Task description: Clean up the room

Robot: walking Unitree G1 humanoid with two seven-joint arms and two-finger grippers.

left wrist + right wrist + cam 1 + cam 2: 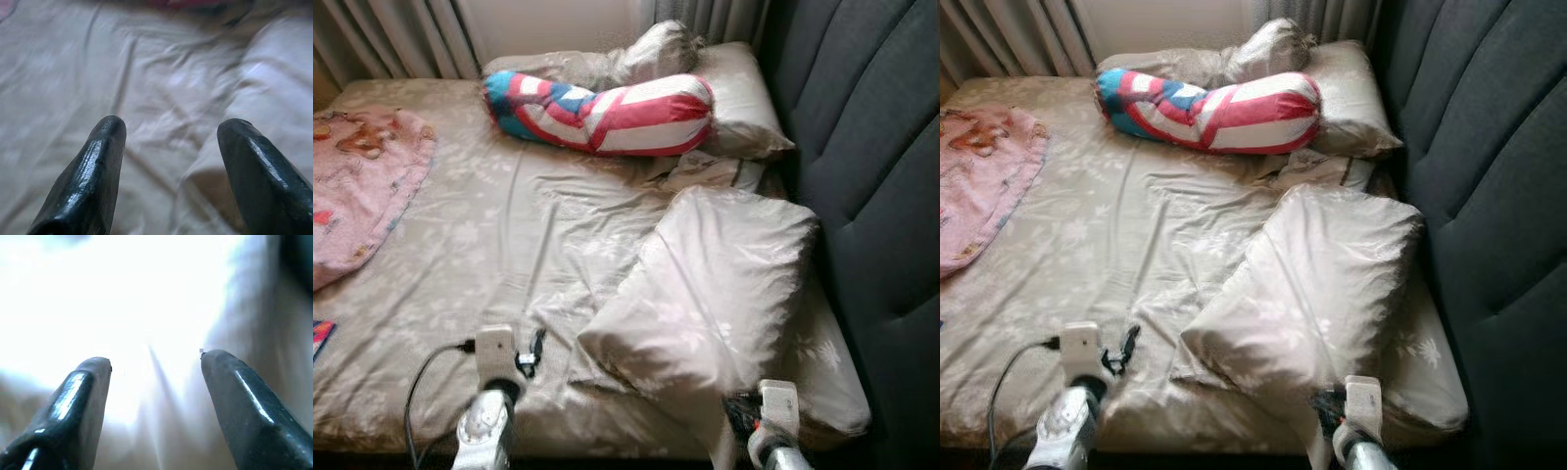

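Observation:
A large beige pillow [724,284] lies askew on the right side of the bed, near the front edge. A red, white and blue striped bolster [607,110] rests across the back of the bed. Behind it are another beige pillow [739,98] and a crumpled cover [646,49]. A pink blanket [362,181] lies at the left. My left gripper [168,129] is open over the wrinkled sheet [73,73], just left of the large pillow. My right gripper [156,360] is open, close against the pillow's [146,293] near end.
A dark grey padded headboard [871,147] runs along the right side of the bed. Curtains [401,34] hang behind the bed at the left. A small red and blue object [321,338] lies at the left edge. The middle of the mattress [509,225] is bare sheet.

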